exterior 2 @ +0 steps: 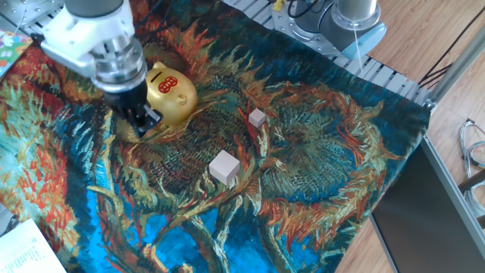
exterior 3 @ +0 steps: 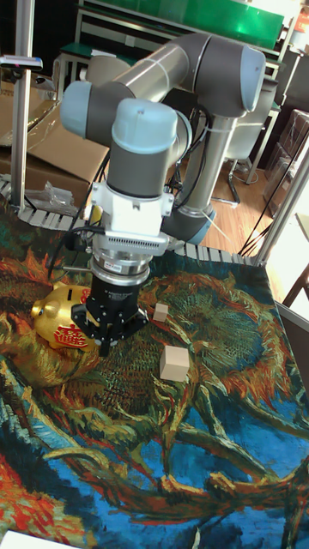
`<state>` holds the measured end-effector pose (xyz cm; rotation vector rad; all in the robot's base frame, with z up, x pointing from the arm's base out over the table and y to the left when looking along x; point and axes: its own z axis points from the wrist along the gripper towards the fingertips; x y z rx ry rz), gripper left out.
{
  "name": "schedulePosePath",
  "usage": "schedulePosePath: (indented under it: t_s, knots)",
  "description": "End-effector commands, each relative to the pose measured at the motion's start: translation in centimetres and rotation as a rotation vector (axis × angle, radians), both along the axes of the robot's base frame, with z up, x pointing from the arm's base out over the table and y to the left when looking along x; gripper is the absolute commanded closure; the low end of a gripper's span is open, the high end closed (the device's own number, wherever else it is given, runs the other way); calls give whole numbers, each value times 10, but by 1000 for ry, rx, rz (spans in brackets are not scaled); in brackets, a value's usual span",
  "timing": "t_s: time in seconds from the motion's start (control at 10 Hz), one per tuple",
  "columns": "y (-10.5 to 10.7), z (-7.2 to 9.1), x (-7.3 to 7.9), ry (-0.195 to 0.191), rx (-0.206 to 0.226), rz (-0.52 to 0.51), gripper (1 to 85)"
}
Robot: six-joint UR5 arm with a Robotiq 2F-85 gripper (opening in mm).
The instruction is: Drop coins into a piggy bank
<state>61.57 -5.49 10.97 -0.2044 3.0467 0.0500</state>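
The shiny gold piggy bank [exterior 2: 173, 94] with red markings stands on the painted cloth at the left; it also shows in the tall fixed view as the piggy bank [exterior 3: 58, 321]. My gripper [exterior 2: 144, 120] hangs low over the cloth just in front and left of the bank, close beside it. In the tall fixed view the gripper [exterior 3: 105, 343] has its dark fingers converging to a point, so it looks shut, and nothing shows between the tips. The coins are out of view.
Two pale wooden cubes lie on the cloth right of the bank: a small cube [exterior 2: 257, 117] and a larger cube [exterior 2: 224, 167]. The arm's base [exterior 2: 345, 26] stands at the far table edge. White paper [exterior 2: 26, 250] lies at the front left corner.
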Motion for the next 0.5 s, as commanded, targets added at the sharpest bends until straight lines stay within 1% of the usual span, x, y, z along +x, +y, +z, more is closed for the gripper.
schedulePosePath:
  t_s: [0.0, 0.1, 0.2, 0.3, 0.4]
  knots:
    - [15, -22, 32, -8, 29, -13, 843]
    - [18, -31, 42, -15, 29, -12, 843]
    - [19, -32, 42, -12, 31, -16, 843]
    - [17, -29, 39, -9, 21, -21, 843]
    - [18, -26, 36, -6, 23, -25, 843]
